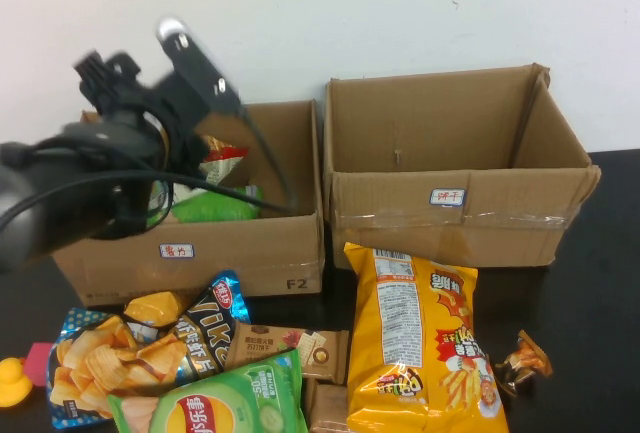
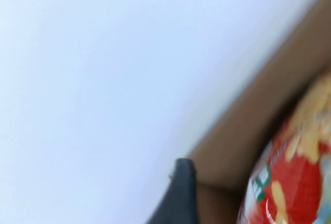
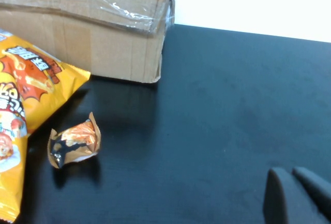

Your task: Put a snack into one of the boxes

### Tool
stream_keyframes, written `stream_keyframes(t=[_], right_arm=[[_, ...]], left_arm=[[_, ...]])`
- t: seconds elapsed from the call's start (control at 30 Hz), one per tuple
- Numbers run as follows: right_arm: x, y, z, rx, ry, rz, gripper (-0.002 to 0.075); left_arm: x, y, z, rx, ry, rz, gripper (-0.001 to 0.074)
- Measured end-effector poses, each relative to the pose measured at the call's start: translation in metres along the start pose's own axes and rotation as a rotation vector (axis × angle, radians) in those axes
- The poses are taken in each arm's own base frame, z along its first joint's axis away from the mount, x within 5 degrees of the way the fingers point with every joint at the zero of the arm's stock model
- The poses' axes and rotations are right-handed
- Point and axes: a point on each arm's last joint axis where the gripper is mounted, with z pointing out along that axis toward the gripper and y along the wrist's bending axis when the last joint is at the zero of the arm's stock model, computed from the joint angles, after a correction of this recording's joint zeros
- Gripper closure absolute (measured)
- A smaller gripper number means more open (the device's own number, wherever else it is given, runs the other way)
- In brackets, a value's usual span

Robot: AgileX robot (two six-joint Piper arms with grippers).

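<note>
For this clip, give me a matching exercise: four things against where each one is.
Things:
1. left gripper
2. right gripper
3. yellow chip bag
4. small wrapped candy

Places:
A. flat on the table in front of the right box
B. over the left box
C. low over bare black table
D. on the table beside the yellow bag's lower right corner

Pairs: 1-B, 2-C, 3-A, 4-D

left claw tip [image 2: 178, 195] by cardboard box wall [image 2: 258, 115] — red snack bag [image 2: 295, 182] beside it

High view angled down – wrist views close
</note>
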Motion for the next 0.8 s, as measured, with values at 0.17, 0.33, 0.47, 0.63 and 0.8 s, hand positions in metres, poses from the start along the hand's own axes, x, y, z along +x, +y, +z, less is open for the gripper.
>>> stream_keyframes(t=[0.17, 0.33, 0.47, 0.63, 0.8], right_arm=[[0.0, 0.0, 0.0, 0.0, 0.0, 0.0, 0.0727], [0.0, 0.0, 0.0, 0.0, 0.0, 0.0, 0.0727], [0.0, 0.0, 0.0, 0.0, 0.0, 0.0, 0.0727], [0.0, 0.0, 0.0, 0.0, 0.0, 0.0, 0.0727], [0.0, 0.0, 0.0, 0.0, 0.0, 0.0, 0.0727]], left_arm=[[-0.018, 0.017, -0.073, -0.005, -0.123, -0.294, 0.0419], [-0.009, 0.022, -0.156, 0.112, -0.258, -0.539, 0.0689], [0.008, 0.021, -0.207, 0.243, -0.402, -0.61, 0.0726], [0.042, 0.018, -0.248, 0.355, -0.553, -0.67, 0.0735], [0.077, 0.013, -0.268, 0.366, -0.623, -0.7, 0.0736]])
